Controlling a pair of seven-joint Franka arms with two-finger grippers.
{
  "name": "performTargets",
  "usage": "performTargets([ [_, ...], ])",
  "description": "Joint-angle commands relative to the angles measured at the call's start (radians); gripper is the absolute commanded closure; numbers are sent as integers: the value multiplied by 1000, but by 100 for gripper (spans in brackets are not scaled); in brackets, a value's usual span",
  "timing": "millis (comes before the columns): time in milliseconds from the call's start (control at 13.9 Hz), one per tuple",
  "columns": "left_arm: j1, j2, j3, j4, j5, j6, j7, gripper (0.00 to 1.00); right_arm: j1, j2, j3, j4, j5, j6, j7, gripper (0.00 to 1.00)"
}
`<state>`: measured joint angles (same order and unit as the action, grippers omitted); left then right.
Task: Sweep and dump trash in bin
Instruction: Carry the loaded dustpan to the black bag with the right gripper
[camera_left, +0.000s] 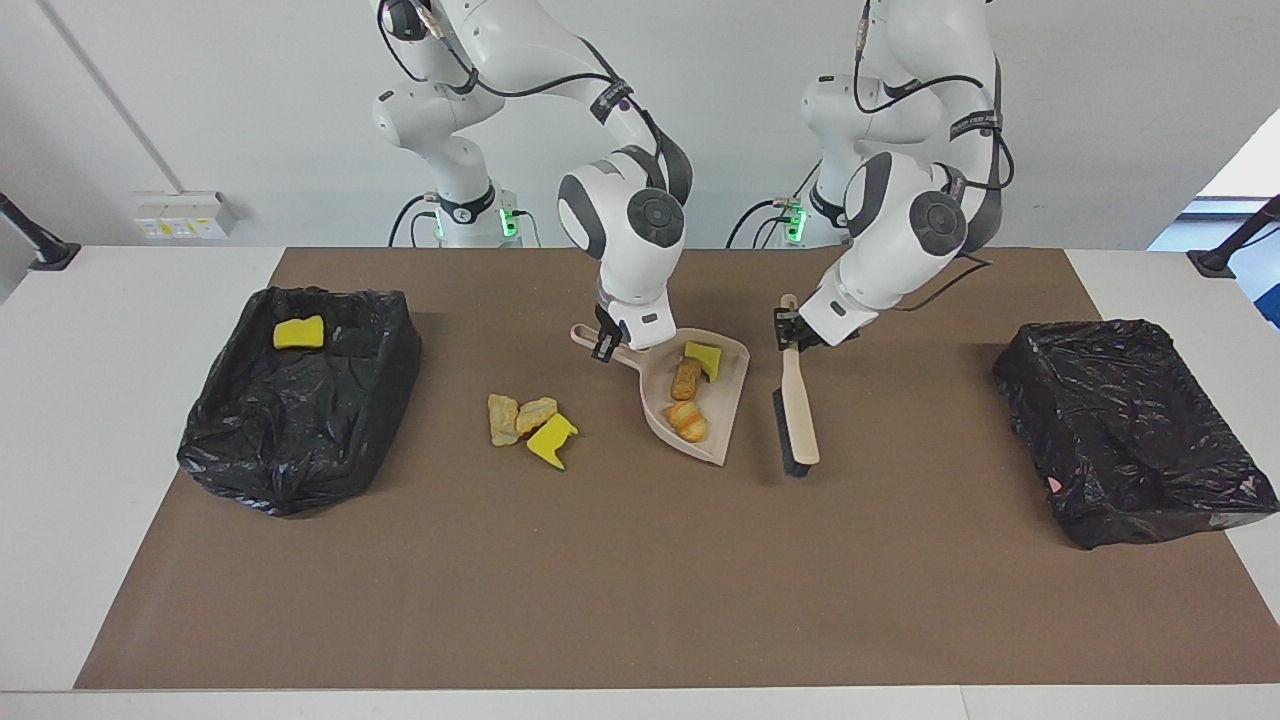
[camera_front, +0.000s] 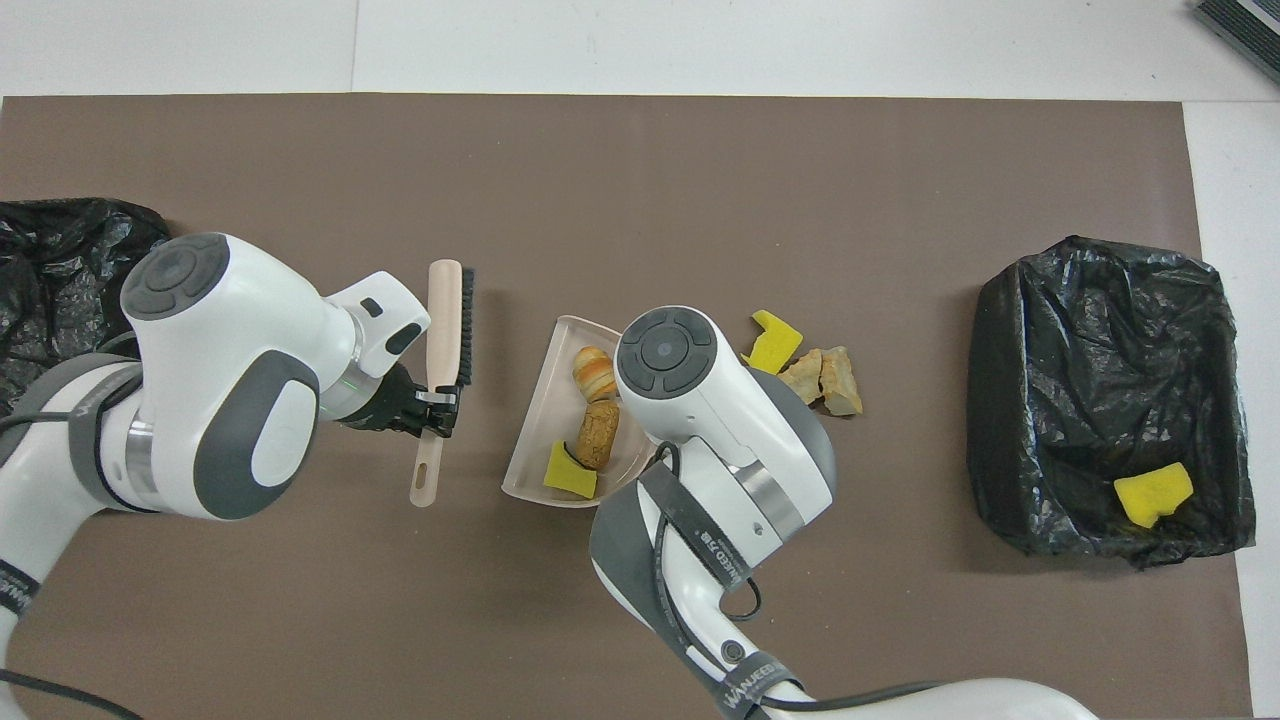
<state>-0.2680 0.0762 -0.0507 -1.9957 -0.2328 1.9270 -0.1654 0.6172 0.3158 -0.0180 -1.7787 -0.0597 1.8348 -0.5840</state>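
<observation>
Nearest the robots, we see the right gripper (camera_left: 606, 345) with jaws clamped on the dustpan (camera_left: 722, 420) handle, and the left gripper (camera_left: 789, 335) clasping the brush (camera_left: 797, 415). Three trash bits (camera_left: 688, 395) lie in the pan; farther out, a second pile (camera_left: 530, 420) waits on the tabletop (camera_left: 640, 580). We judge dumping comes next.

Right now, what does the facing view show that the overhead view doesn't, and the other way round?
Only the facing view shows the right gripper shut on the dustpan handle; from overhead the arm hides that grip. It also shows the whole bin at the left arm's end.

Both views show the brush with its bristles turned toward the dustpan.

Both show the left gripper shut on the brush handle, three bits of trash in the dustpan, three more on the mat, and a yellow sponge chunk in the other bin.
</observation>
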Motion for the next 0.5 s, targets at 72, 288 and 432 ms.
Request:
performTargets([
  [72,76,-13,-6,31,110,-42,-54,100,-51,-73,4,2,-8,-19,47,100],
  [288,92,-61,-9,-44,168,-34,-83,100,-103,-154,3,2,1,-52,50,100],
  [432,89,-64,-9,-49,168,-33,-85,100,-146,-200,1,4,0,-77,41,100],
])
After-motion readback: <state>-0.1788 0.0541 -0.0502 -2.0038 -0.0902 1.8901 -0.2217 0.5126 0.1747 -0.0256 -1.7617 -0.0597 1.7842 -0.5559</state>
